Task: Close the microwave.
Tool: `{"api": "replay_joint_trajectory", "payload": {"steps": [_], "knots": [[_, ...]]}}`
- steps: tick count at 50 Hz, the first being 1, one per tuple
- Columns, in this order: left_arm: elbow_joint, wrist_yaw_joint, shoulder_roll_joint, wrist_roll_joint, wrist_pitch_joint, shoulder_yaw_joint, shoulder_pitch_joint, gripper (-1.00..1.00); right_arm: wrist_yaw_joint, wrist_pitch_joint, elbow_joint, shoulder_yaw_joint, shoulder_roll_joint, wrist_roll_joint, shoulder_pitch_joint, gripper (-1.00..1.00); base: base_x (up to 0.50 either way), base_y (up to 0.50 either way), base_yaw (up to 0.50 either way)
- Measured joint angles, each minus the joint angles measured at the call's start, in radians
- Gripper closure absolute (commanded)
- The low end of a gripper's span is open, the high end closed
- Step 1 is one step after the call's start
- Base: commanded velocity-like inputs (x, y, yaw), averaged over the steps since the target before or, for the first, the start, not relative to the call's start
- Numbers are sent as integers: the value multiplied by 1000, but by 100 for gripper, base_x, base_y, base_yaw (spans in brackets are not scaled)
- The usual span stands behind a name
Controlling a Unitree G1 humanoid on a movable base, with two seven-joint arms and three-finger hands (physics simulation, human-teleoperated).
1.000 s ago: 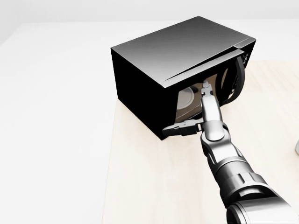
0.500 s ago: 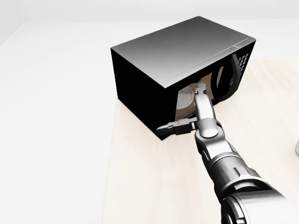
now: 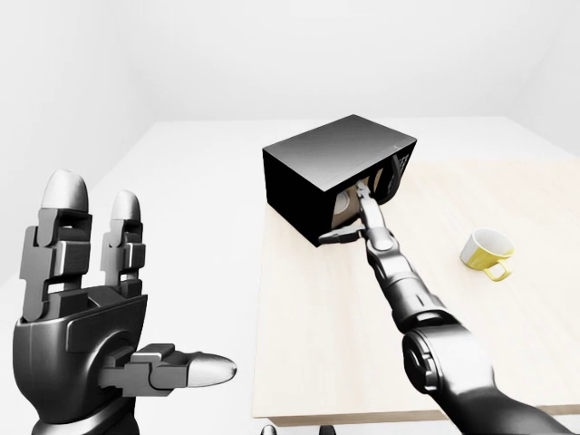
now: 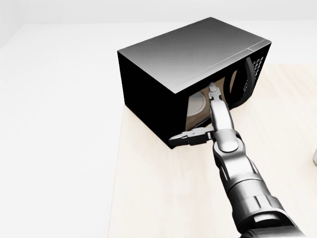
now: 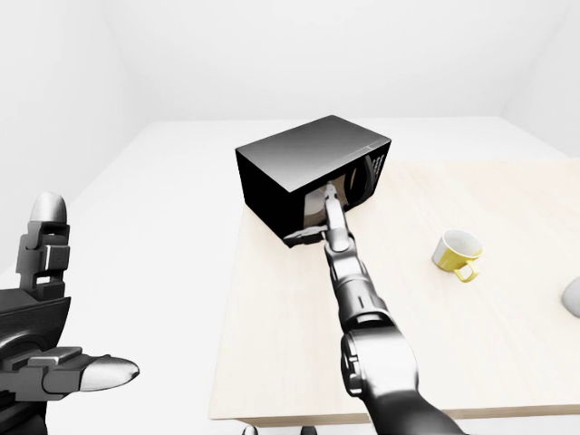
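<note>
The microwave stands near the far left corner of the light wooden table, turned at an angle, with its glass door side toward the right of the head view. The right hand is stretched out to it on a long straight arm: two fingers point up along the door glass and seem to touch it, while the thumb sticks out to the left at the lower edge of the microwave. The fingers are spread and hold nothing. The door looks almost shut, but whether it sits fully flush I cannot tell. Through the glass a pale round plate is seen lying inside the microwave. The left hand is raised at the lower left of the left-eye view, well apart from the table, with its fingers straight up and its thumb out to the right, gripping nothing. On the right part of the table a white and yellow mug stands upright, well apart from the microwave and the arm. A small grey thing shows at the right edge of the right-eye view; what it is I cannot tell. Between the microwave and the near edge the table is bare wood, and the left edge of the table runs just beside the microwave.
</note>
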Motion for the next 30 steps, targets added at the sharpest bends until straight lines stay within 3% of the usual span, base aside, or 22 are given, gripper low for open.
{"api": "replay_joint_trajectory", "payload": {"steps": [4,5,18,30], "knots": [[0,1,2,-3,0,1,1,-100,39,125,-242,45,8,-8,120,-100,0,0,0],[0,2,3,-4,0,1,2,-100,51,130,-288,55,11,-14,153,-100,0,0,0],[0,6,7,-12,0,5,2,-100,208,130,-1021,163,55,-116,559,-100,0,0,0],[0,-8,-7,6,0,0,1,-100,202,130,-1668,203,90,-107,951,-100,0,0,0]]}}
